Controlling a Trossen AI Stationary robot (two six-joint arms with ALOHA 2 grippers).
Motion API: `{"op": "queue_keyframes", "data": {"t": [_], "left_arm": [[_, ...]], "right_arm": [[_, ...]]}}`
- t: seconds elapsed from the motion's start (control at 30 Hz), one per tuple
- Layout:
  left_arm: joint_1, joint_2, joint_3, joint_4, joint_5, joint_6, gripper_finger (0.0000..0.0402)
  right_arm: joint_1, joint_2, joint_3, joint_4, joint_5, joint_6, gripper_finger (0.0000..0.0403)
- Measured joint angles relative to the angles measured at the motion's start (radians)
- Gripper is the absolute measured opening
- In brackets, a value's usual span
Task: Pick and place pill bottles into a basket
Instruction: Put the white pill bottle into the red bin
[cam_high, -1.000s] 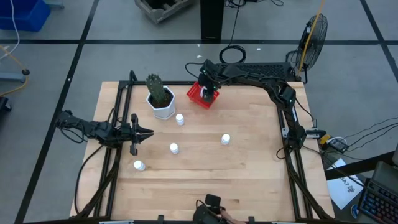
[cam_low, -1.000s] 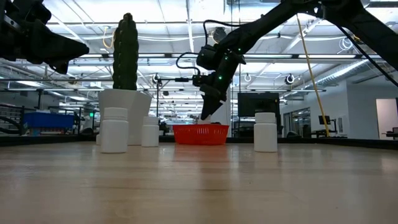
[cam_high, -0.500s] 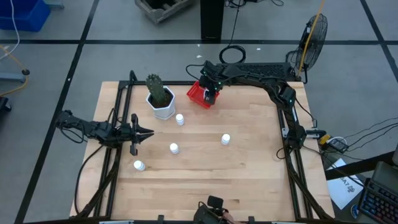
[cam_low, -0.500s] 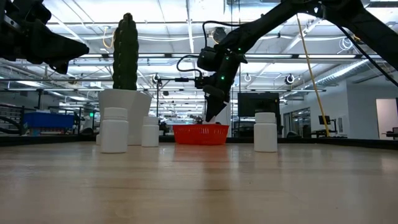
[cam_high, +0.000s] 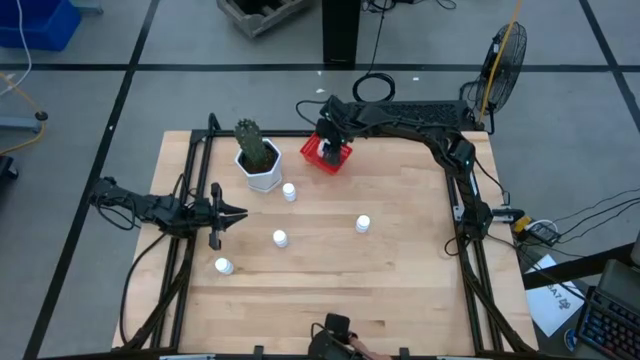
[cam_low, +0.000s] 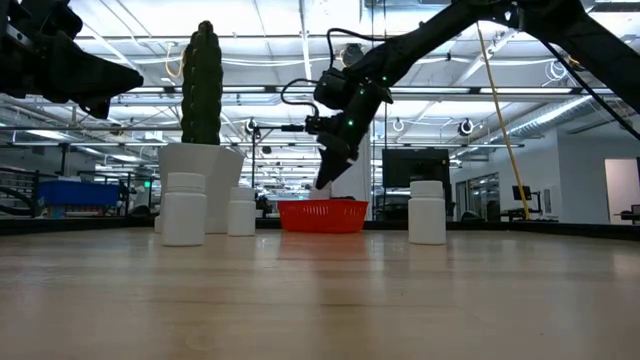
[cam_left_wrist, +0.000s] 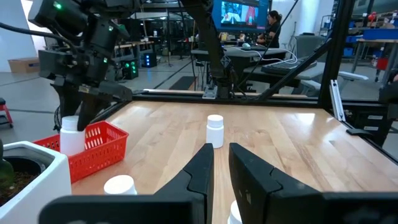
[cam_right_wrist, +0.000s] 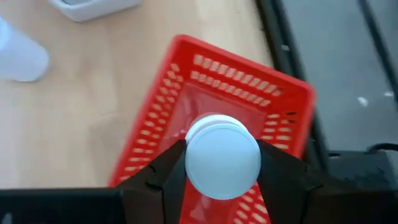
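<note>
Near left of the wooden surface (cam_high: 400, 260): one pill bottle (cam_high: 223, 265) is standing upright, alone.

Left edge, mid-depth: the left gripper (cam_high: 236, 213) is hovering above the surface, its fingers (cam_left_wrist: 202, 168) standing narrowly apart with nothing between them.

Middle band: a second pill bottle (cam_high: 280, 238) is standing just right of the left gripper; a third (cam_high: 363, 223) is standing well apart to the right of it, nearer the centre.

Farther back, left of centre: a fourth pill bottle (cam_high: 289, 191) is standing just beside the near right corner of the white hexagonal cactus pot (cam_high: 263, 172), apart from it.

Far edge, centre: the red basket (cam_high: 322, 157) is sitting right of the cactus pot. The right gripper (cam_high: 333, 150) is hanging directly over it, pointing down. The fifth pill bottle (cam_right_wrist: 222, 157) is sitting upright between its two fingers (cam_right_wrist: 163, 171), over the basket floor; the fingers are gripping it. In the left wrist view this bottle is held up between the right gripper's fingers, clear of the basket's walls.
</note>
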Motion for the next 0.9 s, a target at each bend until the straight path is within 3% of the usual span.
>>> {"op": "queue_keyframes", "data": {"t": [0.63, 0.9], "left_arm": [[0.0, 0.0, 0.0, 0.0, 0.0, 0.0, 0.0056], [0.0, 0.0, 0.0, 0.0, 0.0, 0.0, 0.0056]], "right_arm": [[0.013, 0.042, 0.001, 0.032, -0.017, 0.006, 0.0153], [0.013, 0.059, -0.001, 0.032, 0.002, -0.004, 0.0176]]}}
